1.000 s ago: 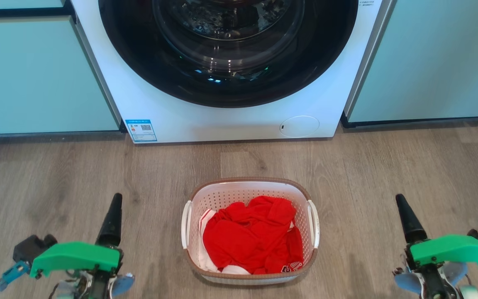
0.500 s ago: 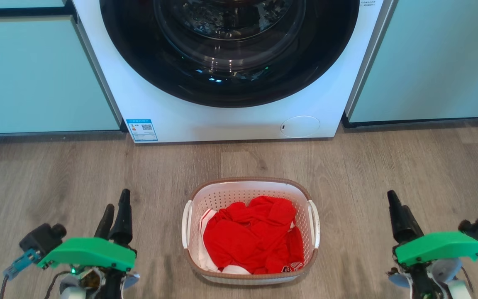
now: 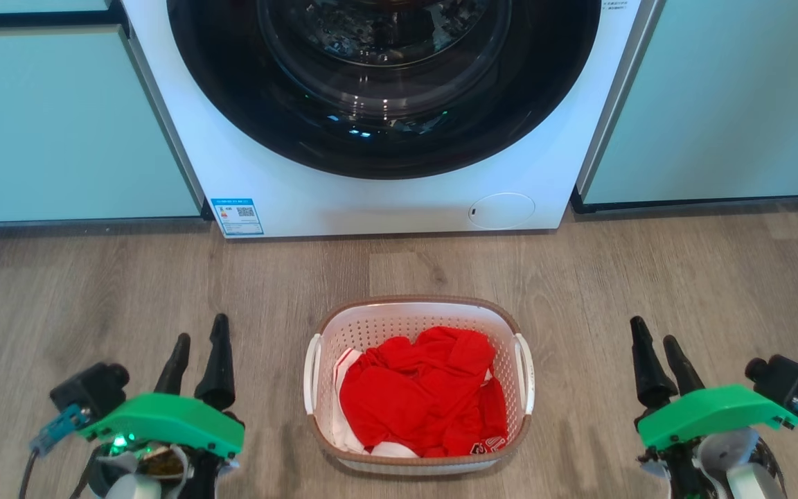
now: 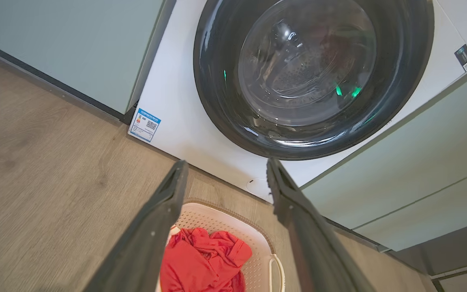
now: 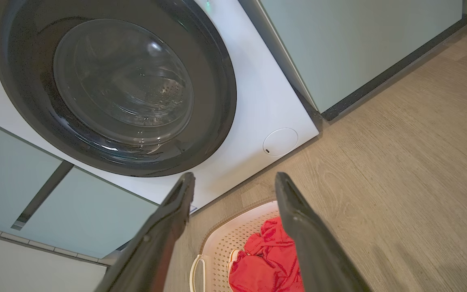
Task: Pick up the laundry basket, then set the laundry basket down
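Head view had the laundry basket point(image 3: 413, 303) sitting on the wood floor point(image 3: 94, 291) a little in front of the white washing machine point(image 3: 385, 204), which stood between pale green cabinets point(image 3: 59, 125). Red clothing point(image 3: 420, 395) lay heaped inside the basket. The left pincer point(image 3: 201, 331) hung low on the basket's left, fingers spread, holding nothing. The right pincer point(image 3: 654, 331) stood likewise on the other side, spread too. Both were apart from the white handles point(image 3: 311, 374), with floor between.

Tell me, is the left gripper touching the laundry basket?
Apart. The head view shows bare floor between the left gripper and the laundry basket.
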Controlling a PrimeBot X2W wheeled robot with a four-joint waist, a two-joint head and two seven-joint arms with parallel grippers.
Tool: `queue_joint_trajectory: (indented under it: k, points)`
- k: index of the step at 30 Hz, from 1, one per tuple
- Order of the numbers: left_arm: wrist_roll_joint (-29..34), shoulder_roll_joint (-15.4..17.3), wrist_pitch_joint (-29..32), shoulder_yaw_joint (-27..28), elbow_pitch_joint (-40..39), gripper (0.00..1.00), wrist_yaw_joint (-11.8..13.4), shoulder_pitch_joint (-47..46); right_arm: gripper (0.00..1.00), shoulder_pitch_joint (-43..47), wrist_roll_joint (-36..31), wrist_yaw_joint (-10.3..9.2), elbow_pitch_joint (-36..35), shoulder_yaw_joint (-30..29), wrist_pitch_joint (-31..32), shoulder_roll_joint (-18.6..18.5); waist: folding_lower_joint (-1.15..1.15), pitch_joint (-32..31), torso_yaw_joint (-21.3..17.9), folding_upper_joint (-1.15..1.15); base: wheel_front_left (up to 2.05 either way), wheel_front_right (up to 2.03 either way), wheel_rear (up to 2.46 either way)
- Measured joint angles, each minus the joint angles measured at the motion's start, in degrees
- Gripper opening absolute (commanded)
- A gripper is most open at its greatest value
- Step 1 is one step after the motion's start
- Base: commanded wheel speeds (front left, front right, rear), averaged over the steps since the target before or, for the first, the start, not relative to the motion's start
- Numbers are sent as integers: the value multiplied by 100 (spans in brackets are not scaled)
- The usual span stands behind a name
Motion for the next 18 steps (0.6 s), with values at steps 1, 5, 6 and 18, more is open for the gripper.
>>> queue_joint_trajectory:
  k: [1, 5, 6, 18]
  points:
    - [64, -1, -2, -25, -11, 100, 20, 1, 100, 0, -68, 0, -1, 5, -2, 0, 0, 1, 1, 0, 0, 0, 0]
    - [342, 11, -69, -49, -38, 100, 29, 8, 100, 0, -345, 0, -13, 30, -77, -2, 0, 1, 2, 0, 0, 0, 0]
    - [409, 14, -100, -63, -47, 100, 59, 9, 100, 0, -413, 0, -16, 32, -99, -3, 0, 2, 3, 0, 0, 0, 0]
    - [1213, 38, -302, -225, -58, 100, 178, 41, 100, 2, -1200, 0, -87, 55, -289, -8, 0, -34, 4, 0, 0, 0, 0]
